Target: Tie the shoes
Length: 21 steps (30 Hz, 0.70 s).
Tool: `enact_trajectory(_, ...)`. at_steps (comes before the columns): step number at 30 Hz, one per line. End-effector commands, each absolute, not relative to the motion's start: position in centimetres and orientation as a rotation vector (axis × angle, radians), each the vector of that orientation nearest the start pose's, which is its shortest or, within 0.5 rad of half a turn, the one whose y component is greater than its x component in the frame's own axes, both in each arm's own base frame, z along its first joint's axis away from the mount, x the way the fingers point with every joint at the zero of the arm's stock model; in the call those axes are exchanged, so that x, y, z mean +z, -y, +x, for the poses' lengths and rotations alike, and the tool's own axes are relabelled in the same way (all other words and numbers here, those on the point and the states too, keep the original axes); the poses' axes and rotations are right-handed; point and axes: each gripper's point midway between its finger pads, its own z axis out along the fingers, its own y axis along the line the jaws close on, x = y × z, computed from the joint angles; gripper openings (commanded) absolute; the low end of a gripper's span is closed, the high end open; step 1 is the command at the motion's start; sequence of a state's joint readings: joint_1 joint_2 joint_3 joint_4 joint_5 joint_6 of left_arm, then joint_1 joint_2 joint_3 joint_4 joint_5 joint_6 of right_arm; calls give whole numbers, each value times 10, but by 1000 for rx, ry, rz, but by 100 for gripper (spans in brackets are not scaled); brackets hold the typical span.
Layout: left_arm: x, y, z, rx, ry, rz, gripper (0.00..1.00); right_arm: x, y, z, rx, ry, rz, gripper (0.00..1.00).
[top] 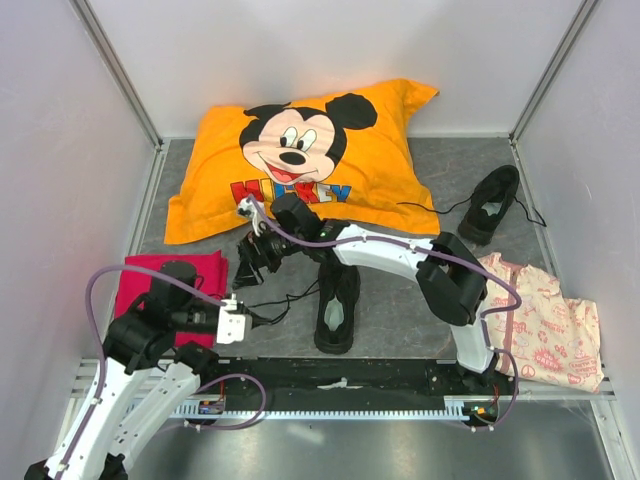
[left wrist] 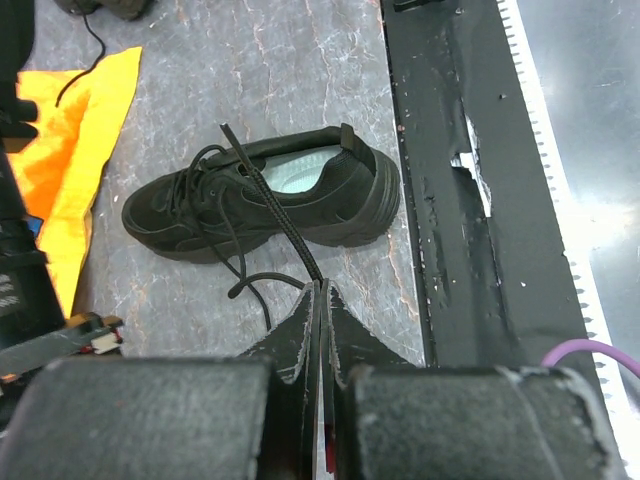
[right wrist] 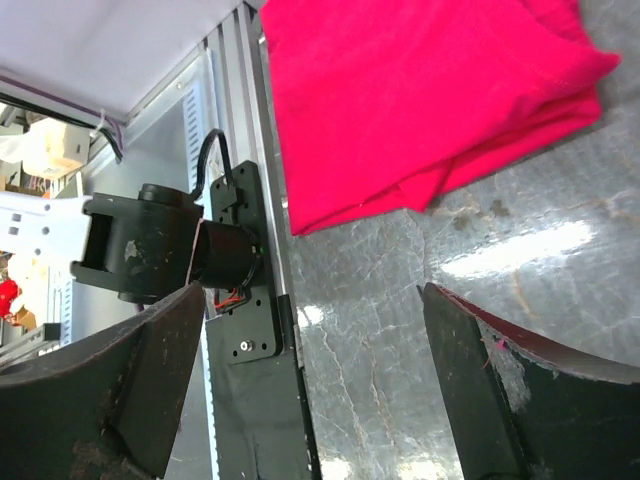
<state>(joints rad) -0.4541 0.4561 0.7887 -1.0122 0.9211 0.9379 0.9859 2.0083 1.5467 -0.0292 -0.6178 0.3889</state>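
From above, the near shoe point(top: 337, 300) lies untied just right of the left pincer point(top: 252, 320), the other shoe point(top: 490, 205) well beyond; the left wrist shows that pincer clamped on one lace point(left wrist: 270, 205); the right wrist shows the right pincer point(right wrist: 312, 300) gaping empty, so tying looks barely begun.

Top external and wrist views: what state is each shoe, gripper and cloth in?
near shoe, untied, upright
lace, stretched from near shoe into left gripper
left gripper, shut on lace
right gripper, open, empty
far shoe, untied, laces trailing
red cloth, folded
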Motion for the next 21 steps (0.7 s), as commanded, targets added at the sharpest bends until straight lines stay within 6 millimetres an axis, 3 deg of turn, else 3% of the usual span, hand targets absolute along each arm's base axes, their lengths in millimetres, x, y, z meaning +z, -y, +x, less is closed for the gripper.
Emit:
enact_trajectory(1,232,178,81,-739,-1152,1629,1,251,-504,233,1466,-1805,-1057,98)
enact_trajectory(5,256,191,104,-752,-1174,1531,2,290,-460,267,1446,-1756,-993,98)
enact_trajectory(6,264,194,110,-756,-1178,1503,2,301,-434,285,1410,-1752,-946,98)
enact_trajectory(8,270,201,134,-756,-1239,1436,2,304,-406,299,1353,-1751,-937,98)
enact_trajectory(9,289,208,147,-762,-1244,1357,1,303,-379,310,1306,-1788,-892,98)
enact_trajectory(10,284,213,169,-763,-1328,1313,1,301,-366,313,1270,-1784,-904,98)
enact_trajectory(11,295,217,179,-788,-1373,1247,2,310,-351,310,1246,-1765,-904,98)
enact_trajectory(12,302,223,195,-785,-1382,1211,2,295,-331,314,1220,-1821,-876,98)
enact_trajectory(14,301,232,233,-795,-1522,1098,2,292,-308,306,1131,-1791,-923,98)
enact_trajectory(16,303,239,257,-793,-1586,1026,2,283,-291,299,1026,-1787,-992,98)
enact_trajectory(21,268,260,314,-836,-1796,873,2,267,-265,276,916,-1851,-1060,98)
